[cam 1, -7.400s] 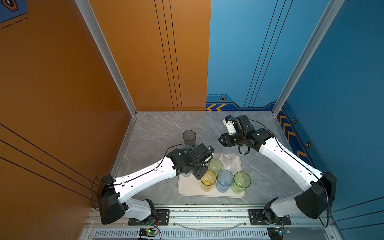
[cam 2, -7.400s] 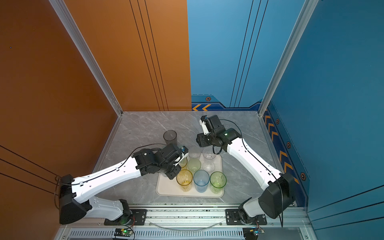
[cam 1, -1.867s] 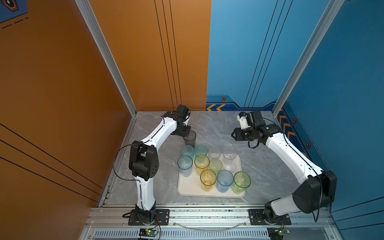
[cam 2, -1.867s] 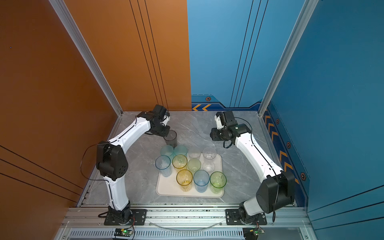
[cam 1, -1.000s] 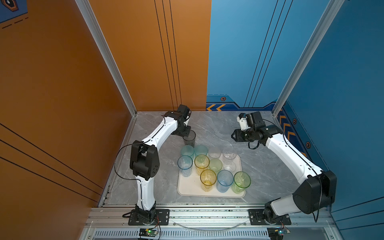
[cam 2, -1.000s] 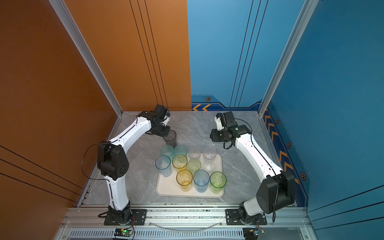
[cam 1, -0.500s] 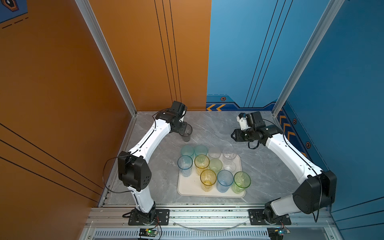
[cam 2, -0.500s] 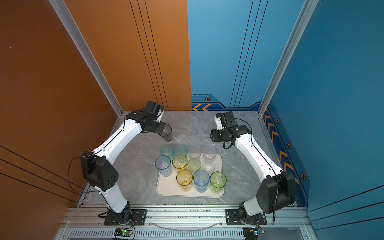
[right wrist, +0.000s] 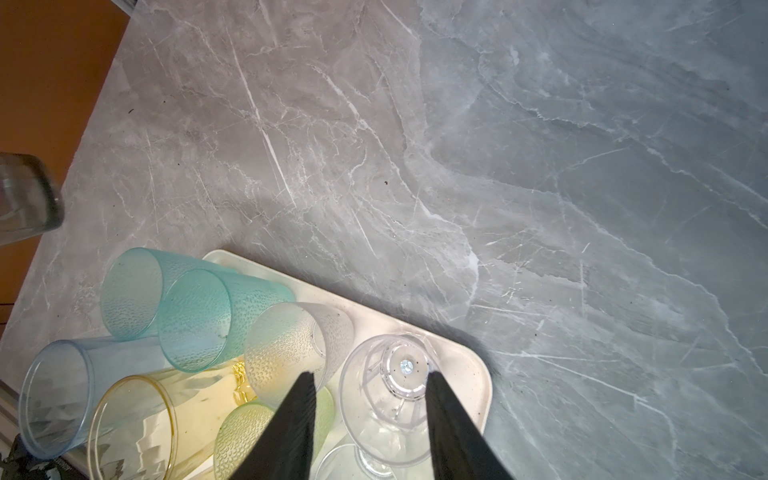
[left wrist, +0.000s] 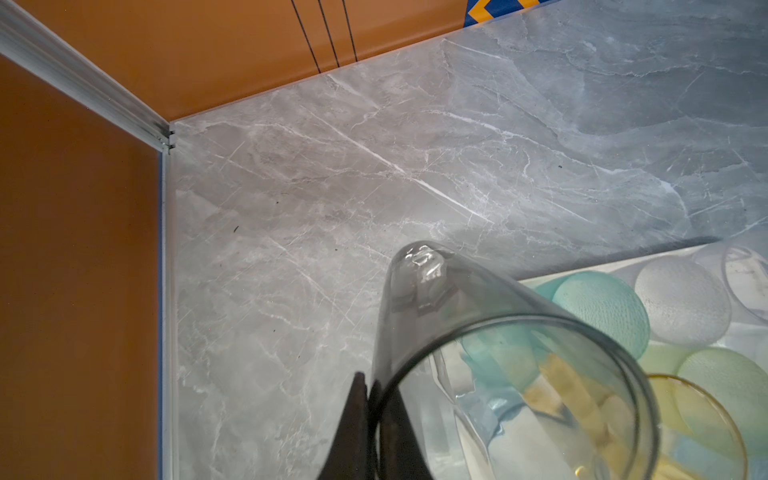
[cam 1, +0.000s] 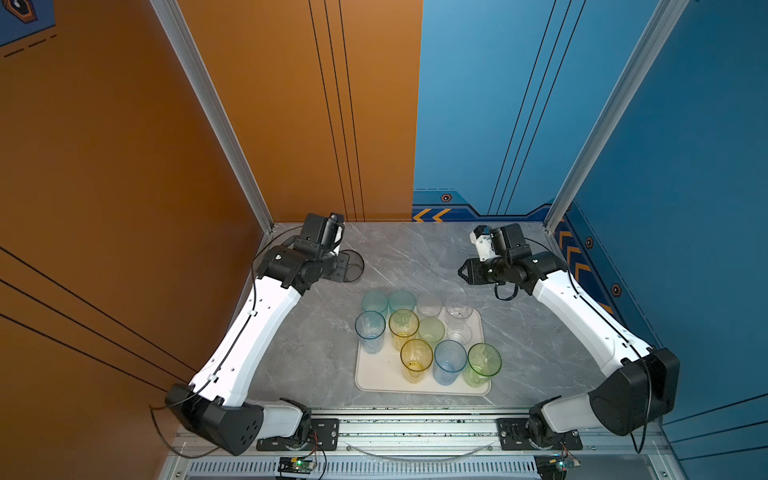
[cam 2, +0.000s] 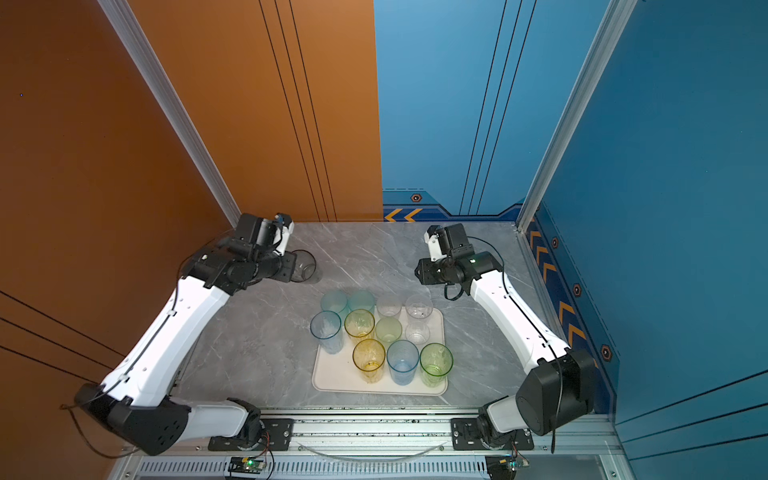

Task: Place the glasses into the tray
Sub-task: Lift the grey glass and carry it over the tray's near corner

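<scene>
Left wrist view: the left claw [left wrist: 368, 386] pinches the rim wall of the grey glass [left wrist: 478, 332], which is tilted near the far-left corner and probably clear of the table [left wrist: 291, 208]. Carry it level to the bare front-left patch of the tray [cam 1: 376, 374], avoiding the standing glasses [cam 1: 415, 353]. The right claw [right wrist: 370, 374] hangs spread and empty.

Grey counter [right wrist: 540, 166]: marble-look slab, smooth, faint sheen, fine white veining. Cream tray [cam 1: 376, 374]: plastic, matt; teal tumblers [right wrist: 195, 320] and frosted clear tumbler [right wrist: 286, 349] are translucent with pebbled walls, while the smoke-grey tumbler [left wrist: 457, 316] is smooth and glossy. Corner post [left wrist: 83, 87]: bare brushed metal, ridged.
</scene>
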Controlling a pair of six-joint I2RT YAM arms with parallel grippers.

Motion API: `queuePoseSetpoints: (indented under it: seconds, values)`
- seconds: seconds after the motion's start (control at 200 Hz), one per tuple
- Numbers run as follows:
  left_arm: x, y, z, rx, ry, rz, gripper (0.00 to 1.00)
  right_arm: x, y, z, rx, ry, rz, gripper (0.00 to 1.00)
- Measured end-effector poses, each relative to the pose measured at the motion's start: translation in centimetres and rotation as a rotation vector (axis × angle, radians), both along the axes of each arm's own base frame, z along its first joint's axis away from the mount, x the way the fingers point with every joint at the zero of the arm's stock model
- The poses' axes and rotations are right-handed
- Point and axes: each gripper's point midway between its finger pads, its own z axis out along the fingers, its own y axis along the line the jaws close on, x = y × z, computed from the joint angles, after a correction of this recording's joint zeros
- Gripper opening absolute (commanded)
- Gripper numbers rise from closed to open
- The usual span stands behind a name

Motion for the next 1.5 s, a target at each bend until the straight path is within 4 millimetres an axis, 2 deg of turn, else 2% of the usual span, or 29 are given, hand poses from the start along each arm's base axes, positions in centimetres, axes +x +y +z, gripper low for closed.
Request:
queuePoseSetpoints:
  seconds: [0.165,0.28,0.511,0.646,0.776,0.951,1.142,1.292,1.497]
  values:
    - [-5.2,2.0,2.2,-0.004,-0.037,0.013,0.00,-0.7,1.4,0.1,0.000,-0.001,0.038,0.43]
    - [-8.2,2.8,2.7,-0.014,-0.036,0.005,0.00,-1.1,2.3,0.3,0.002,-0.006,0.063,0.43]
    - [-12.7,2.9,1.4,-0.014,0.078,-0.056,0.00,-2.2,3.3,1.6,0.017,-0.037,0.096,0.43]
    - [-14.7,2.9,0.2,0.003,0.164,-0.082,0.00,-2.7,3.2,2.8,0.030,-0.066,0.090,0.43]
    - [-16.5,2.2,-0.3,-0.014,0.212,-0.139,0.00,-3.0,2.8,4.0,0.038,-0.098,0.077,0.44]
    - [-17.9,1.4,-1.5,-0.019,0.268,-0.178,0.00,-3.2,2.7,4.7,0.045,-0.115,0.074,0.44]
    - [-18.8,-0.9,-5.0,0.046,0.393,-0.251,0.00,-3.2,2.6,4.7,0.045,-0.114,0.073,0.43]
    - [-18.1,-3.5,-6.8,0.055,0.420,-0.281,0.00,-3.2,2.6,4.6,0.044,-0.113,0.073,0.43]
    - [-17.6,-5.5,-8.5,0.036,0.416,-0.293,0.00,-3.2,2.3,4.4,0.041,-0.106,0.066,0.44]
